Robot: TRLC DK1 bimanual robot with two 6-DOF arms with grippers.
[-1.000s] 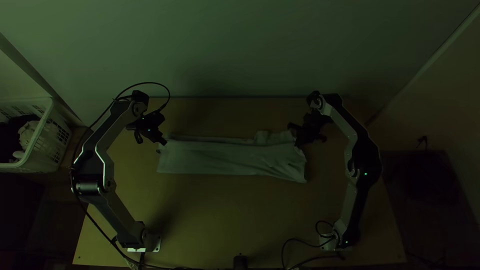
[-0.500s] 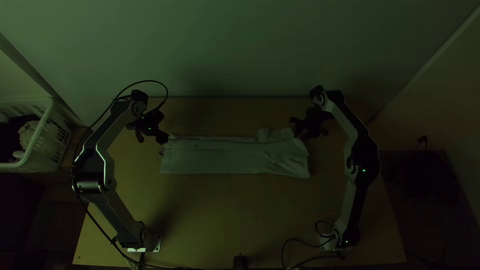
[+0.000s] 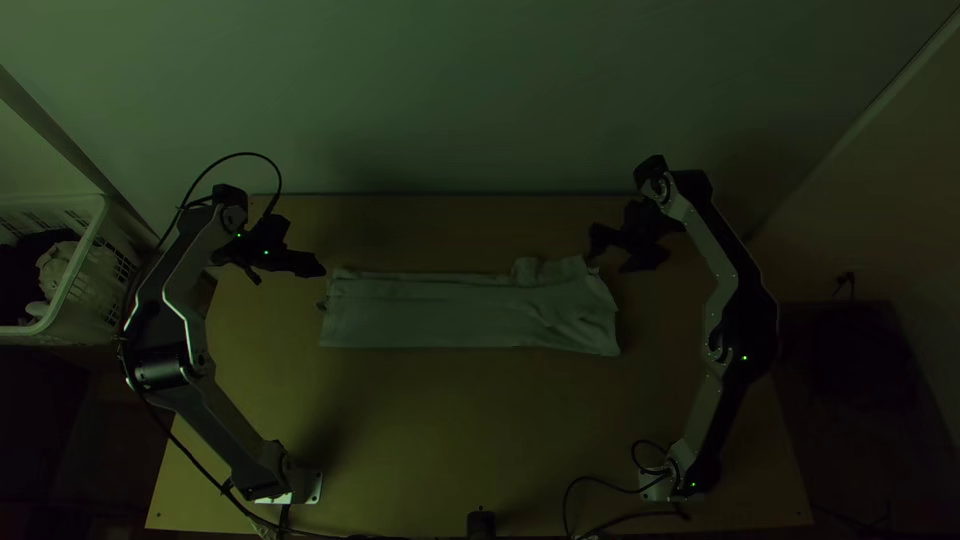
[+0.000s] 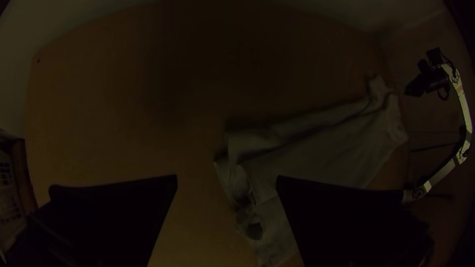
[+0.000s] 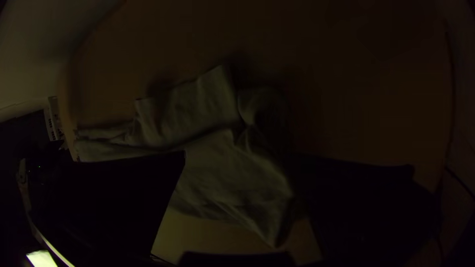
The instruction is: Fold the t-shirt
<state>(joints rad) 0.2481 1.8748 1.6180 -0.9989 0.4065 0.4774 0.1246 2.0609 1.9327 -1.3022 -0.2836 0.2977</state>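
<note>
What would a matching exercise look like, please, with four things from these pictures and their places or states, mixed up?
Places are as in the top view.

1. T-shirt
2. Left gripper
3. Right gripper
4. Basket

A. Near the cloth's right end
B. Beyond the left side of the table
C. Lying as a long, narrow strip
D. Near the cloth's left end

Pairs: 1-C, 2-D, 3-A, 4-B

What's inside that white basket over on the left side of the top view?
In the basket lie something dark and, beside it, a pale, crumpled bundle that looks like cloth. Whatever lies beneath them is covered, so I can't tell.
</note>
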